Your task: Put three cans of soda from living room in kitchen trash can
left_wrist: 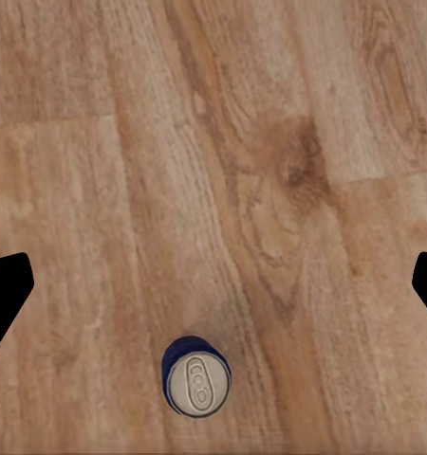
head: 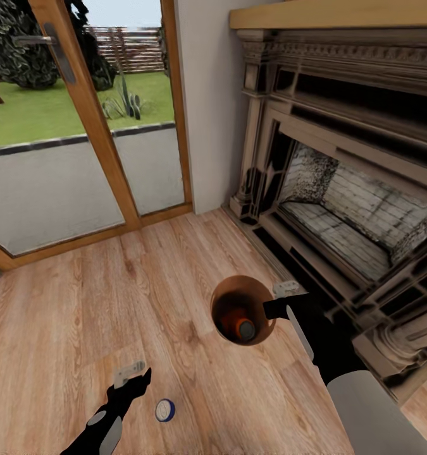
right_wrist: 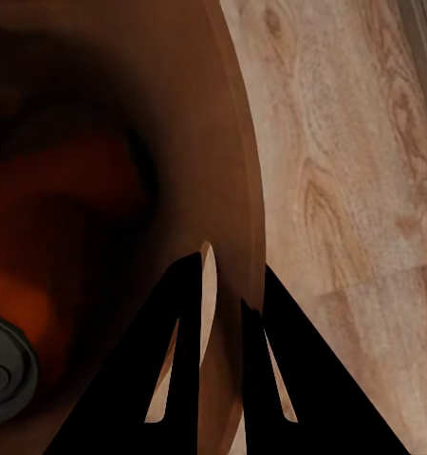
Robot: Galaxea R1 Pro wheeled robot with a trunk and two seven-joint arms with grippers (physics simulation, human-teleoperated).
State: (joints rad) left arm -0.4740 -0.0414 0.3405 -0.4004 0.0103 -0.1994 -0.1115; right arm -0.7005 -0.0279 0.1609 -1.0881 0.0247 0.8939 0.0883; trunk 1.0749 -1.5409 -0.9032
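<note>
While the right hand [right_wrist: 223, 313] pinches the rim of the trash can [head: 221, 302], one finger sits inside the wall and one outside, nearly closed on the thin copper-toned edge. This grip appears to carry the bin so its mouth can be brought to the cans instead of the reverse. An orange soda can [head: 245, 328] lies inside on the dark bottom; whether a second one lies beneath it cannot be told. The left hand [head: 132, 378] hangs low over the wood plank floor [head: 112, 303] with its fingers spread wide and nothing between them. The blue soda can [left_wrist: 195, 381] stands upright on the floor just beside that hand, apart from both fingertips, ready for a top-down grasp. A fireplace [head: 340, 189] flanks the bin, and a glazed door [head: 80, 126] stands beyond.
</note>
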